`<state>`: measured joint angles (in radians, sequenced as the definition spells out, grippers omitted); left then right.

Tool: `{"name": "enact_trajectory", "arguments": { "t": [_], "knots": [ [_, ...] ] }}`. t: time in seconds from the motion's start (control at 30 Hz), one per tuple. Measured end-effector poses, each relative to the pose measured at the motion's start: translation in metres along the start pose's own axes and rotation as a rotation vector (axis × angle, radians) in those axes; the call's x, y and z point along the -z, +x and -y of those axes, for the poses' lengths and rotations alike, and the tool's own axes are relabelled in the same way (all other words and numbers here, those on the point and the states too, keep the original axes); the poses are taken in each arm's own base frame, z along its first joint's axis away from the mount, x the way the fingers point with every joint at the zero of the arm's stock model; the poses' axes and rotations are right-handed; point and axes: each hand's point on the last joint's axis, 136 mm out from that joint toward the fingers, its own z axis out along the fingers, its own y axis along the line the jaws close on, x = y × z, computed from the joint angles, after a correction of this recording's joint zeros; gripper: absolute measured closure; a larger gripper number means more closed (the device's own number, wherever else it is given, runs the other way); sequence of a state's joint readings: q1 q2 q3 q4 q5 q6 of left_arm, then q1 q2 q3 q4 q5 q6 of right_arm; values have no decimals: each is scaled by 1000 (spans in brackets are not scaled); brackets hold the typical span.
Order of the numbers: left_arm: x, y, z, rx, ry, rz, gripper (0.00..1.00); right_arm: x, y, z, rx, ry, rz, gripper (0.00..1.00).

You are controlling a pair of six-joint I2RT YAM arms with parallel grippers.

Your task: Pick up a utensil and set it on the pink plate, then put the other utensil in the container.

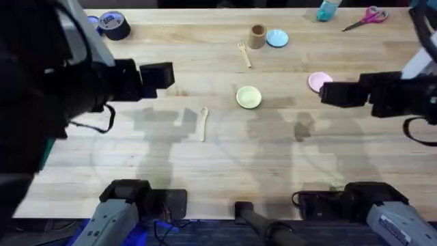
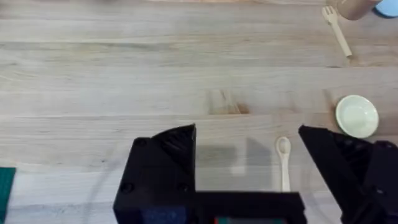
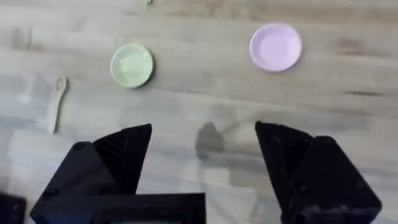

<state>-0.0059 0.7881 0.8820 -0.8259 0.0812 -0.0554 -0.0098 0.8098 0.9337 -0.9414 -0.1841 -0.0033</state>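
Wooden table (image 1: 287, 157) with both arms raised above it. The left gripper (image 2: 249, 165) has its fingers spread wide and holds nothing, touching nothing; in the overhead view it hangs over the left part of the table (image 1: 158, 76). The right gripper (image 3: 204, 158) is likewise spread wide and empty, hanging over the right part of the table (image 1: 328, 93), its tip just beside the pink plate (image 1: 318, 82).

The pale yellow-green plate (image 1: 248, 97) sits near the table's centre, between the two grippers. The pink plate lies to its right and slightly farther back, bare, seen ahead of the right gripper in the right wrist view (image 3: 275, 47). The light blue plate (image 1: 277, 38) sits at the far side, touching or just beside the container (image 1: 257, 36), an upright brown cup.

The fork (image 1: 244, 54) lies flat just in front of the container, tines toward the far edge, well apart from both grippers. The spoon (image 1: 203, 123) lies flat left of the yellow-green plate, bowl toward the far side; in the left wrist view it lies between the left gripper's fingers, on the table beneath them (image 2: 283, 163).

Along the far edge are a roll of dark tape (image 1: 113, 25) at the left and scissors (image 1: 367, 18) at the right. The near half of the table is open wood.
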Motion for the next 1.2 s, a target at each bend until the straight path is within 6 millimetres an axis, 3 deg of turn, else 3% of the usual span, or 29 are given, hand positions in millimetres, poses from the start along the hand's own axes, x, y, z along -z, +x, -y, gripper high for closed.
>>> {"name": "enact_trajectory", "arguments": {
  "t": [0.27, 0.53, 0.7, 0.87, 1.0, 1.2],
  "knots": [
    [-17, 2, 17, 23, 103, -82, 9, -7, 8, -13, -21, -87, -60, 5],
    [-21, 4, 21, 30, 127, -100, 9, -6, 7, -18, -95, -110, -61, 5],
    [-21, 4, 21, 30, 129, -100, 9, -8, -9, -18, -105, -119, -6, 5],
    [-21, 3, 21, 30, 129, -96, 9, -18, -19, -16, -132, -112, -76, 5],
    [-21, 3, 21, 29, 129, -95, 9, -27, -43, -14, -142, -101, -135, 5],
    [-21, 2, 21, 29, 130, -91, 9, -37, -103, -32, -17, -40, -98, 5]
  ]
}}
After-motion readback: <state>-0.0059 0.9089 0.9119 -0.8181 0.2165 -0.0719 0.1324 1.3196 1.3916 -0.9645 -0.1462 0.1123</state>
